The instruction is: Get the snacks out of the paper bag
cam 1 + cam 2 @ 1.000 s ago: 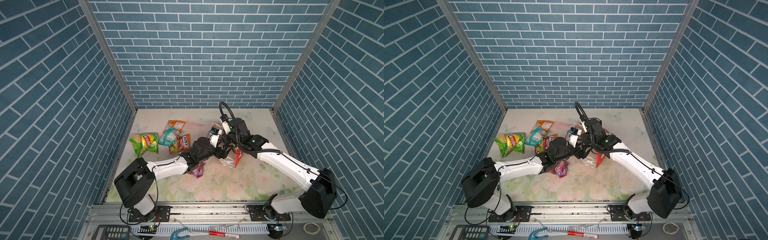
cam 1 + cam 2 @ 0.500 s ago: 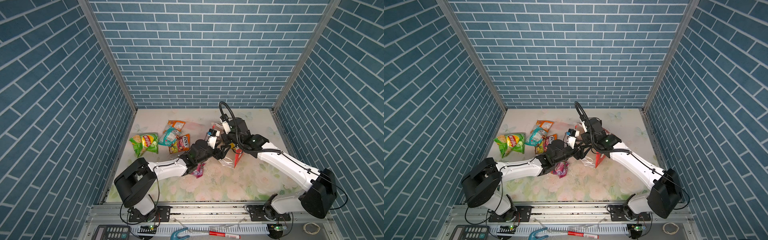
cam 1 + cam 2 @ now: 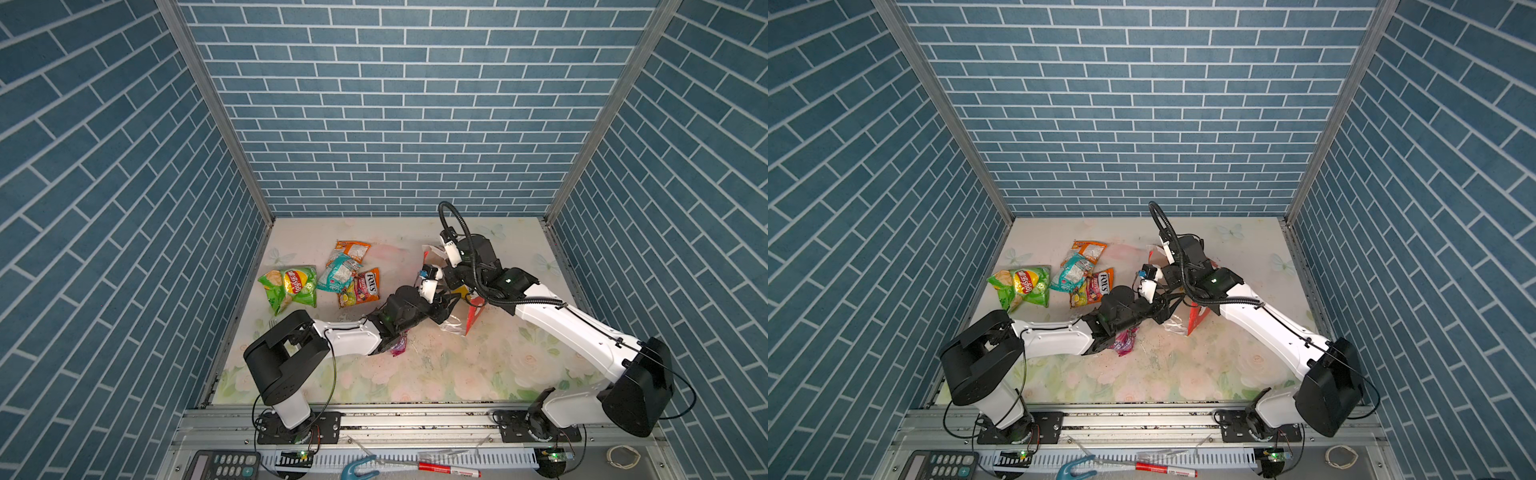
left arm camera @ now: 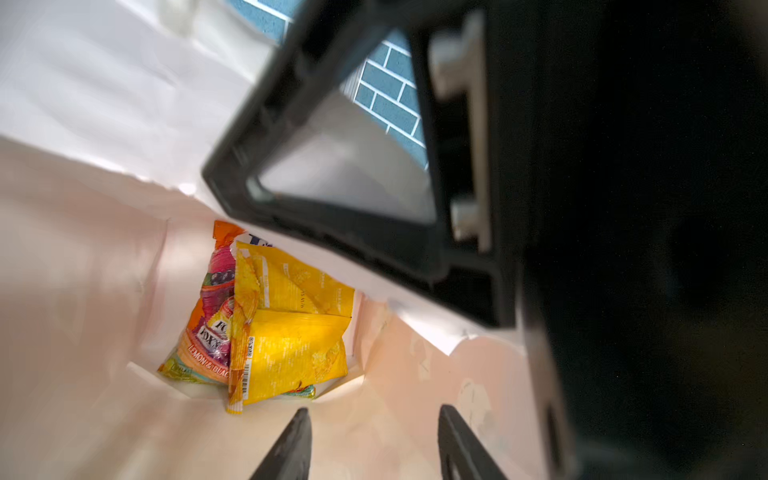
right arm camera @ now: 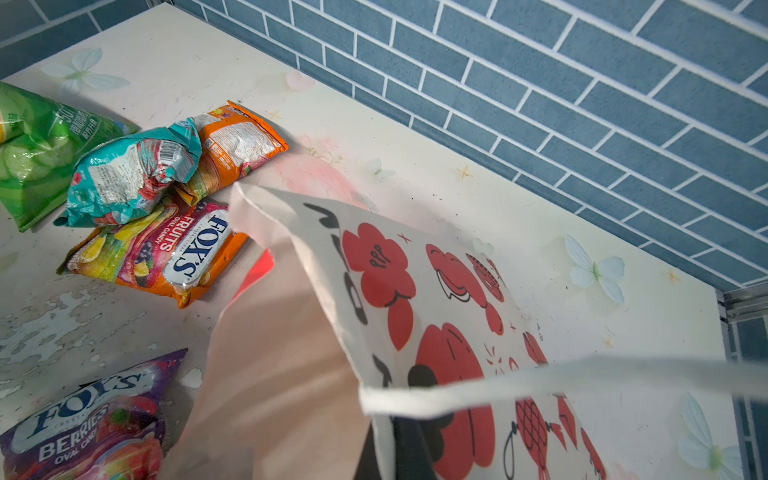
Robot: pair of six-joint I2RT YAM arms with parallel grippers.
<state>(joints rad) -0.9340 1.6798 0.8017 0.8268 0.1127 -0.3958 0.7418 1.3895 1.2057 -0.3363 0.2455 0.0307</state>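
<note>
Blue brick-pattern walls on three sides; pale floral tabletop [image 3: 457, 370], scuffed near the middle.

1. Paper bag [image 5: 415, 291]: white, red flower and cartoon prints outlined in black, red side panel, white handle, plain pale inside, creased. It is right of the tabletop's middle, between my two arms.
2. Yellow packet [image 4: 291, 345]: crinkled, folded, barcode on one edge. At the bottom of the paper bag.
3. FOX'S lemon packet [image 4: 205, 328]: orange and yellow-green, fruit print. At the bottom of the bag, partly under the yellow packet.
4. FOX'S berries packet [image 5: 83, 419]: purple. On the tabletop just beside the bag's mouth.
5. FOX'S fruits packet [image 5: 166, 253]: orange. On the tabletop, with the teal-white packet [image 5: 129, 178] lying over one end.
6. Orange-white packet [image 5: 237, 141]: its end tucked under the teal-white packet.
7. Green chip bag [image 3: 289, 286]: leftmost, near the left wall.
8. My left gripper [image 4: 374, 415]: fingers spread, nothing between them, tips inside the bag's mouth, short of the packets.
9. My right gripper [image 5: 401, 451]: pressed together on the bag's upper edge.
</note>
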